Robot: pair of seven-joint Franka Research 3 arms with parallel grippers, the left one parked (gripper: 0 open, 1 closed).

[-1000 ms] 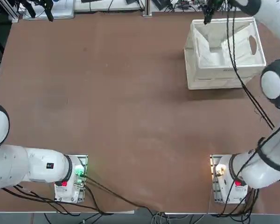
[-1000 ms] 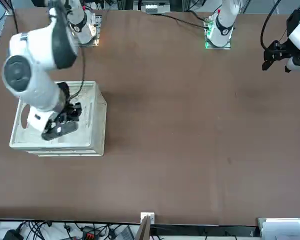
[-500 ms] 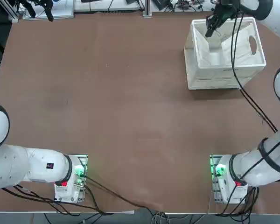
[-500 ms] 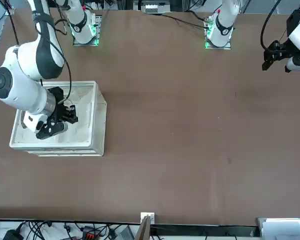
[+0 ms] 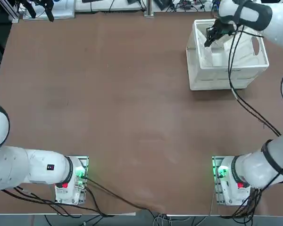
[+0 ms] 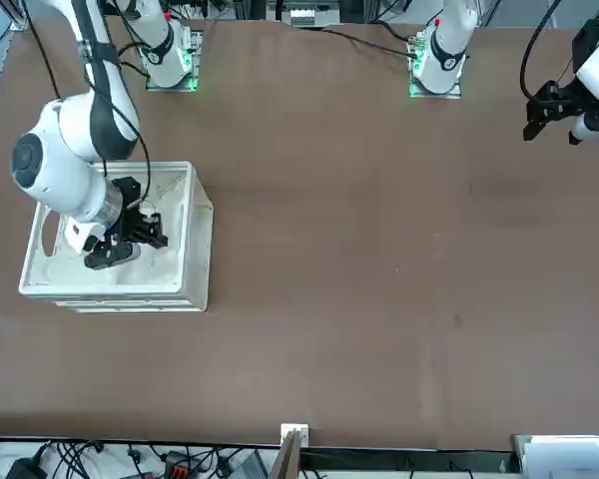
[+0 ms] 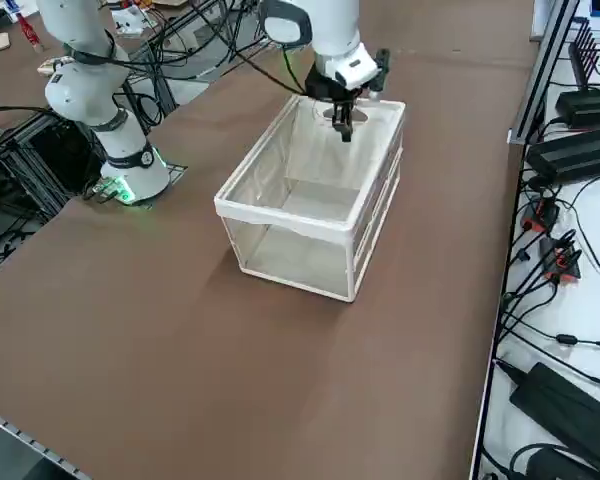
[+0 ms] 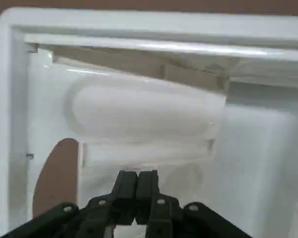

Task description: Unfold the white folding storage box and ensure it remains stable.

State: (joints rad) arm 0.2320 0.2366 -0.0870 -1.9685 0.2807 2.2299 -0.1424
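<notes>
Right claw (image 8: 137, 184) closed, empty, inside the white folding storage box (image 5: 226, 70).

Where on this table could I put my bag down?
Nearly all the brown table is bare, from the white folding storage box to the arm bases. Only the box's corner is crowded: the right end effector, shut, is inside it.
</notes>
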